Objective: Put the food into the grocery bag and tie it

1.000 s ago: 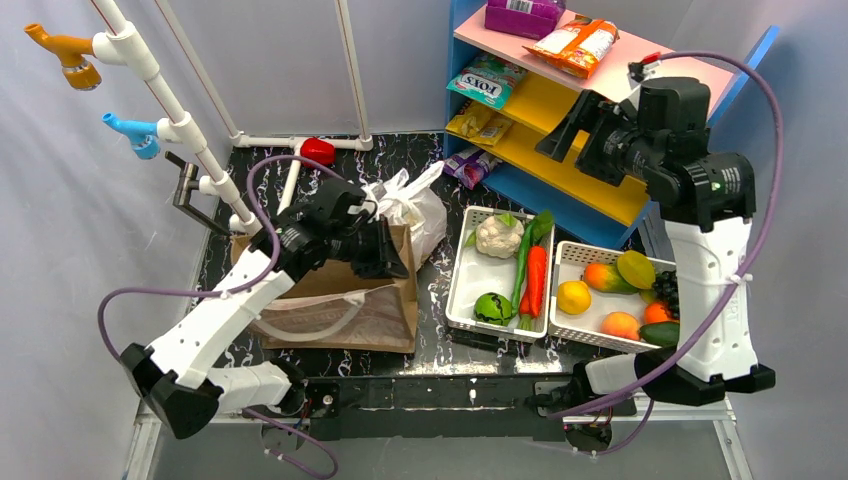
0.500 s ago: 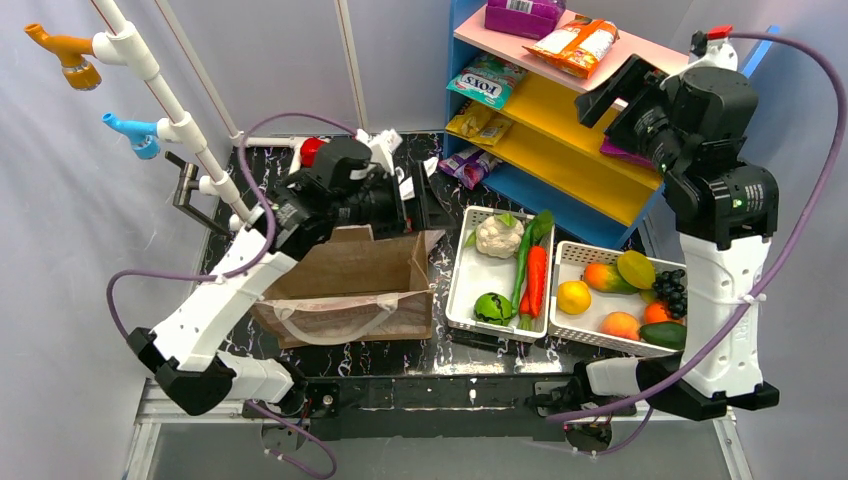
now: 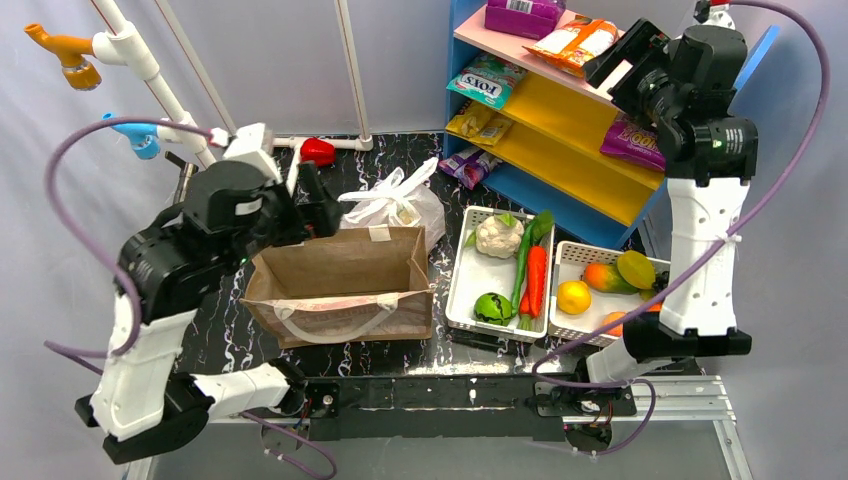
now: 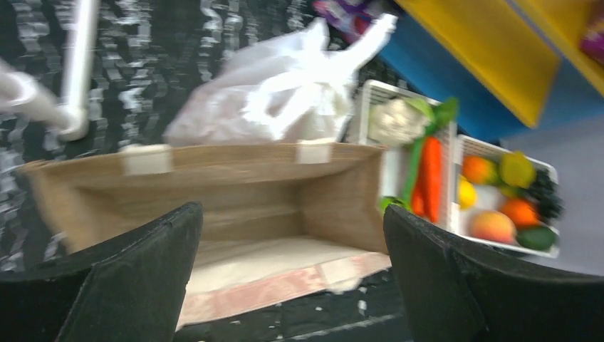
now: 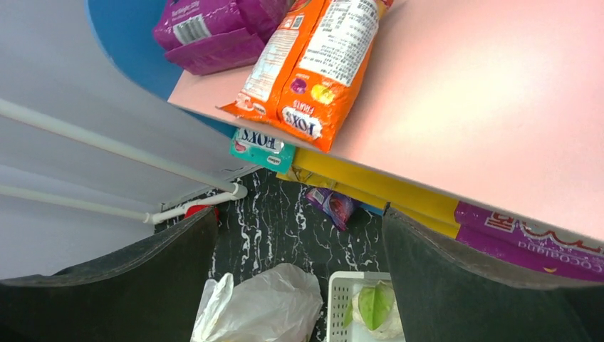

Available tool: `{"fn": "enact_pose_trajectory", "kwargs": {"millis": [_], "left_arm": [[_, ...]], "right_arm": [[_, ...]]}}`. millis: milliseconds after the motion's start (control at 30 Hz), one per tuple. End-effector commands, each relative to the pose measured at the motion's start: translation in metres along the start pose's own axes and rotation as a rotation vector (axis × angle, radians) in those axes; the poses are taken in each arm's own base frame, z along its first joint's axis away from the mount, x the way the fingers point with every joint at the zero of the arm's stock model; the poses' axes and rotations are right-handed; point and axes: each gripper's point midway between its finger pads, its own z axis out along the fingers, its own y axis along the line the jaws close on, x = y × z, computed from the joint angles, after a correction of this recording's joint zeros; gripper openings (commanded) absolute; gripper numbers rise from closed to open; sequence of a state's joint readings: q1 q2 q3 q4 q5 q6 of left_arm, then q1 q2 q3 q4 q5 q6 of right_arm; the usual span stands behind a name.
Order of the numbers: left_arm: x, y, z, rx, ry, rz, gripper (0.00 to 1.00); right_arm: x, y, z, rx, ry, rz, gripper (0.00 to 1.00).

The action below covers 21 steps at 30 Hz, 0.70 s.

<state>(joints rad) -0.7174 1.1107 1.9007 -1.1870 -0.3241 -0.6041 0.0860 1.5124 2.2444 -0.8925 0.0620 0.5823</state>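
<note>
Grocery bag (image 3: 398, 206) close behind paper bag (image 3: 340, 272), beside vegetable basket (image 3: 458, 282); free room above.

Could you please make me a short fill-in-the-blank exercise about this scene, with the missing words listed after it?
1. The white plastic bag lies behind the ___ paper bag.
2. Seen from the left wrist, the inside of the paper bag is ___.
3. The left gripper and the right gripper are both ___, holding nothing.
4. Next to the paper bag stand ___ white baskets.

Missing words: brown; empty; open; two
</note>
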Motion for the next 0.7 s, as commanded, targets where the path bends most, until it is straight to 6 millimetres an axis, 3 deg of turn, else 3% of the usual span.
{"fn": "enact_pose_trajectory", "kwargs": {"millis": [0, 233, 467, 667], "left_arm": [[0.004, 0.083, -0.035, -0.34, -0.036, 0.1, 0.98], [0.002, 0.11, -0.06, -0.429, -0.075, 0.111, 0.98], [0.028, 0.103, -0.044, -0.418, 0.129, 0.208, 0.98], [0.025, 0.115, -0.042, -0.446, 0.253, 0.136, 0.98]], "right_arm": [[-0.026, 0.009, 0.007, -0.081, -0.042, 0.08, 0.92], [-0.029, -0.009, 0.04, -0.083, 0.001, 0.183, 0.93], [-0.032, -0.022, 0.072, -0.078, 0.017, 0.241, 0.93], [-0.029, -0.034, 0.105, -0.08, 0.056, 0.315, 0.94]]}}
